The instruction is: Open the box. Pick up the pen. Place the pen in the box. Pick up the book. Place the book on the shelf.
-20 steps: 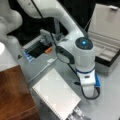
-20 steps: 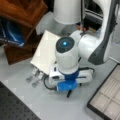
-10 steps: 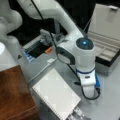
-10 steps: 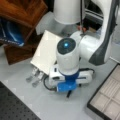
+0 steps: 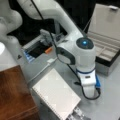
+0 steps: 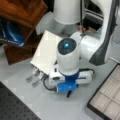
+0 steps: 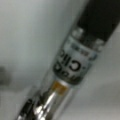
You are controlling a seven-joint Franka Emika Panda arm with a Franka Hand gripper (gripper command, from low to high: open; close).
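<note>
Fingers [image 6: 35, 77] low at the near edge of the book [image 6: 47, 52], flat on the counter [image 6: 30, 100]; apart, just starting to close. Box [image 5: 105, 47] lid-up, well apart. Shelf [image 5: 13, 95] just beside book.

Grey table surface [image 5: 110, 100] seen in both front views, dark backdrop [image 5: 72, 10] behind, black perforated board [image 6: 15, 107] laid at a front view's bottom left

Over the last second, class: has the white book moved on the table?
No. In both front views the book keeps its place beside the wooden shelf, with the gripper at its edge.
</note>
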